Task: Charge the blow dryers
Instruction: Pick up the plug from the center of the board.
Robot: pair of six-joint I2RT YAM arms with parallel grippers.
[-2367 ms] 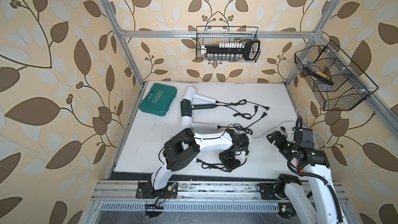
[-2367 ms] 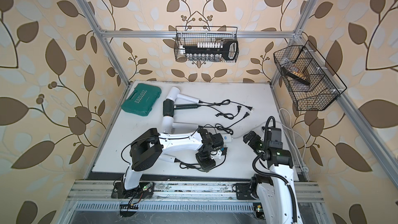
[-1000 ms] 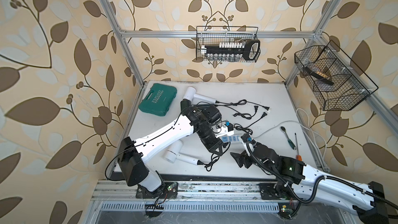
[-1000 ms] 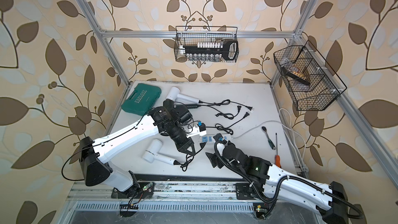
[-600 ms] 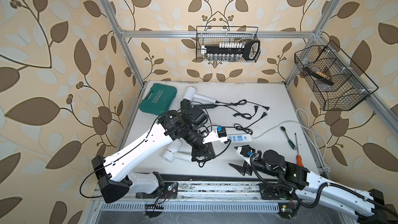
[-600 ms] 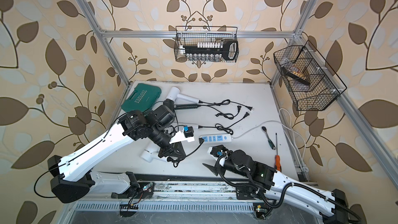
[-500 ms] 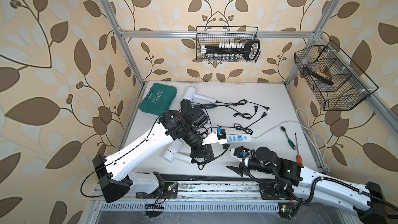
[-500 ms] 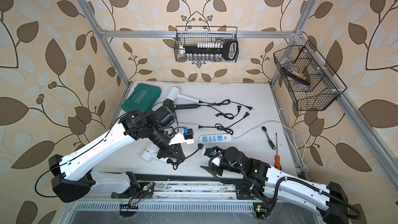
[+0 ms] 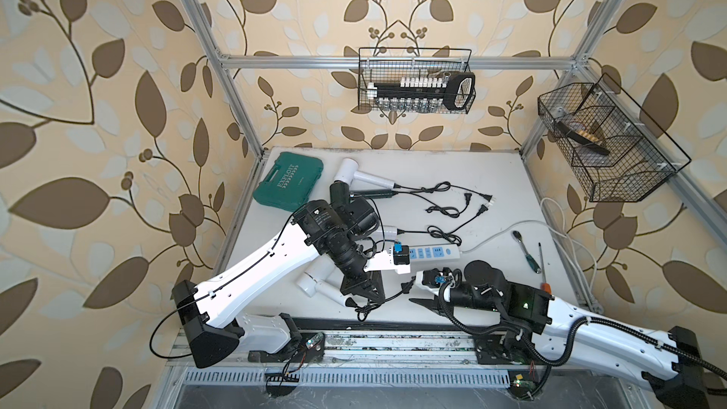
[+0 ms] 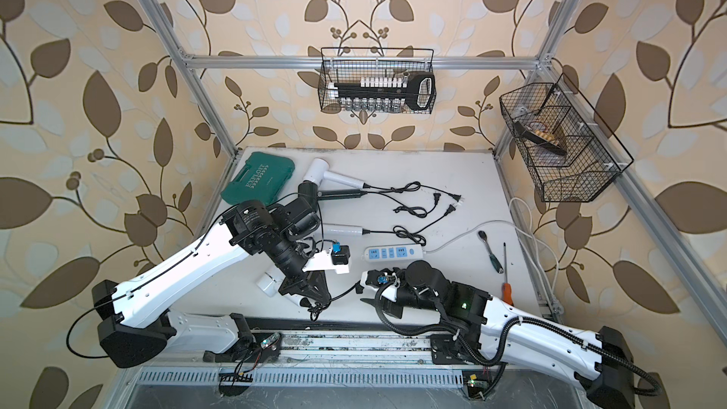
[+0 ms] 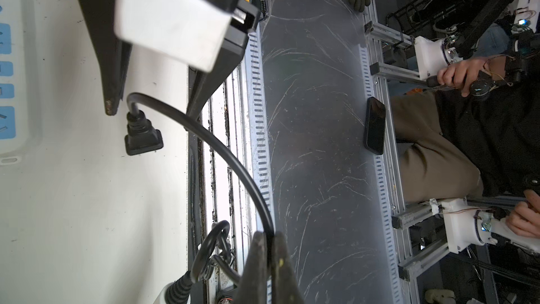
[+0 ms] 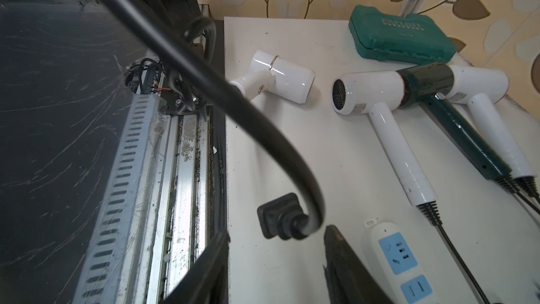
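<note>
The step in hand looks like passing a plug across so the first dryer can be connected. The left hand (image 9: pixel 364 293) is pinching the black cord (image 11: pixel 233 156) of the nearest white blow dryer (image 12: pixel 283 80), its fingers pressed together on it near the front edge of the bench (image 9: pixel 491 175). That dryer is lying by the front edge, left of the middle. The plug (image 11: pixel 143 138) is hanging in the air, clear of the bench. The right hand (image 12: pixel 276 233) is spread, with the plug sitting just ahead of its gap and nothing gripped.

The next move probably calls for closing on the plug body rather than the cord, then turning the prongs toward the power strip (image 9: pixel 434 252) lying just beside that hand, while the left gives slack. No plug is showing in its visible sockets.

The other three are lying side by side toward the back left corner: a white dryer (image 9: pixel 348 169), a dark green dryer (image 9: pixel 340 194) and another white one (image 12: pixel 479 83).

The green case (image 9: pixel 289 182) is sitting closed in that corner. The back wire basket (image 9: pixel 415 84) is holding a black rack of small fittings; the side wire basket (image 9: pixel 613 143) is holding something dark that cannot be made out.
</note>
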